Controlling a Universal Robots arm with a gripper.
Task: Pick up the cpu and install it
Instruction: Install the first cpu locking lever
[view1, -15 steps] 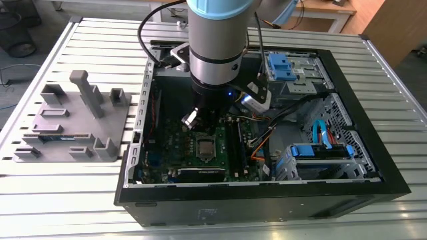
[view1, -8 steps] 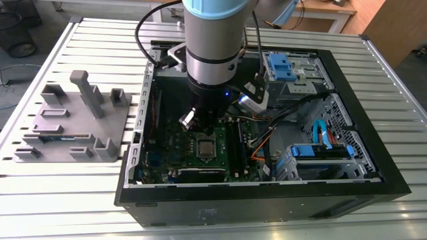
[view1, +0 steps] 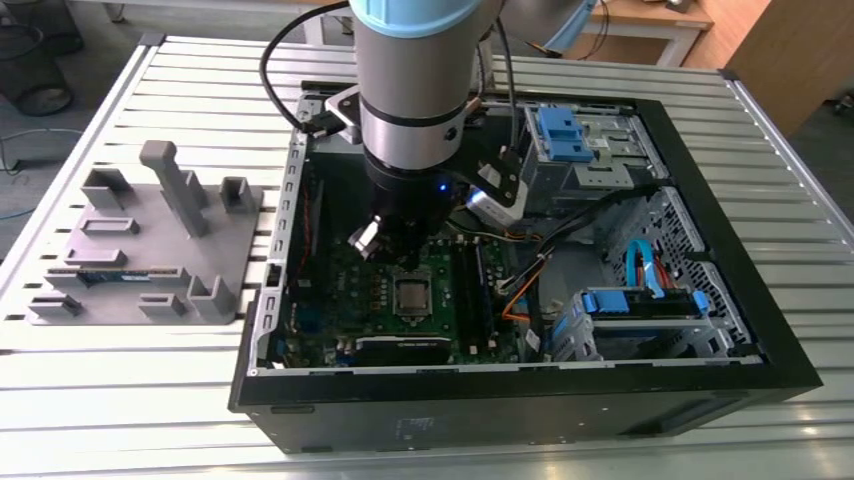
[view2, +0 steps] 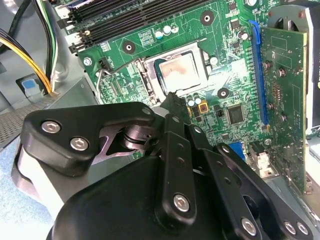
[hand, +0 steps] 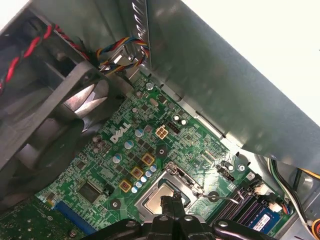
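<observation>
We see the cpu (view2: 181, 71) lying flat in the socket (view2: 150, 80) of the green motherboard (view2: 220, 45), its silvery top facing up and framed by the socket's metal bracket; in the first wrist view the same chip (hand: 159, 196) sits in the socket just past the black fingertips, and in the exterior view it shows as a pale square (view1: 411, 293) near the middle of the board inside the open computer case (view1: 747, 330). The gripper (view2: 172, 100) hangs above the board with its tip over the edge of the socket, and its two fingers look drawn together to a narrow point with nothing between them; we see no contact with the chip. In the exterior view the arm (view1: 414, 90) reaches down into the case from above, the gripper (view1: 398, 255) just above the socket. Beside the socket run the dark memory slots (view2: 120, 17), and a green expansion card (view2: 285, 100) stands on edge along a blue slot. A fan (hand: 75, 105) and a bundle of coloured wires (hand: 117, 57) sit near the case wall. Outside the case, on the slatted table (view1: 107, 400) towards the exterior view's left, rests a grey parts holder (view1: 147, 245) with a memory stick (view1: 114, 277) lying in it.
</observation>
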